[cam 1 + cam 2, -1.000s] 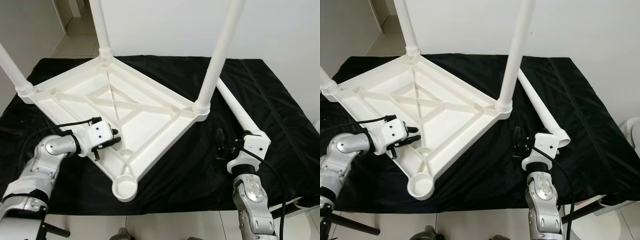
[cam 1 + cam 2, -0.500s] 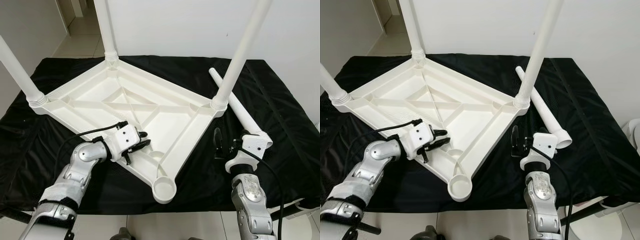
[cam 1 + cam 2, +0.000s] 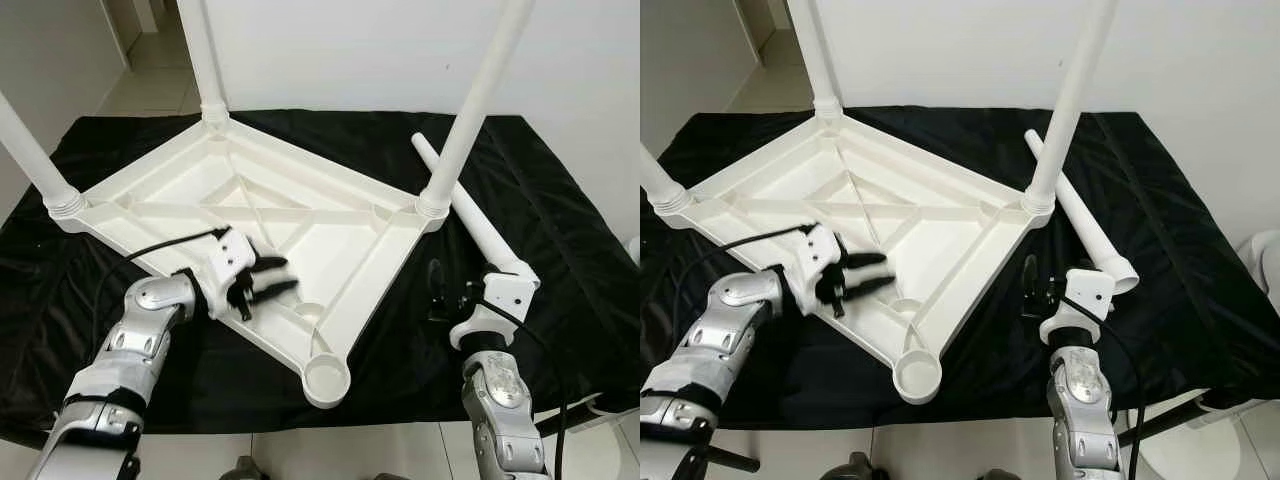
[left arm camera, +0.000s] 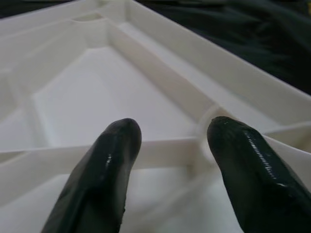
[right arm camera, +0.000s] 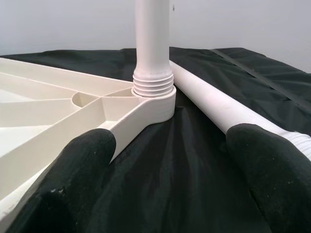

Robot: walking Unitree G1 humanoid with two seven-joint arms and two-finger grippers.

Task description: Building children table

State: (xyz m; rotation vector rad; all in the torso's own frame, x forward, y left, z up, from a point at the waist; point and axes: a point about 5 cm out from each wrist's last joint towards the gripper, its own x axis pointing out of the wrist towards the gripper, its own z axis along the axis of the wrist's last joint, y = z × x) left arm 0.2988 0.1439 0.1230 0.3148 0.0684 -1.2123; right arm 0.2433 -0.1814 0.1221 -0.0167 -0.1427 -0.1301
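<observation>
Our white tabletop (image 3: 300, 215) lies upside down on the black cloth (image 3: 560, 250), three legs screwed in, the nearest socket (image 3: 327, 378) empty. A loose leg (image 3: 470, 215) lies beside its right corner. Our left gripper (image 3: 262, 283) is over the tabletop's ribbed inside, fingers spread; our right gripper (image 3: 438, 290) hovers unclenched near the loose leg.

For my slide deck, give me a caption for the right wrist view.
Open right gripper faces the upturned table top's corner with a screwed-in leg, loose leg lying beside it.
</observation>
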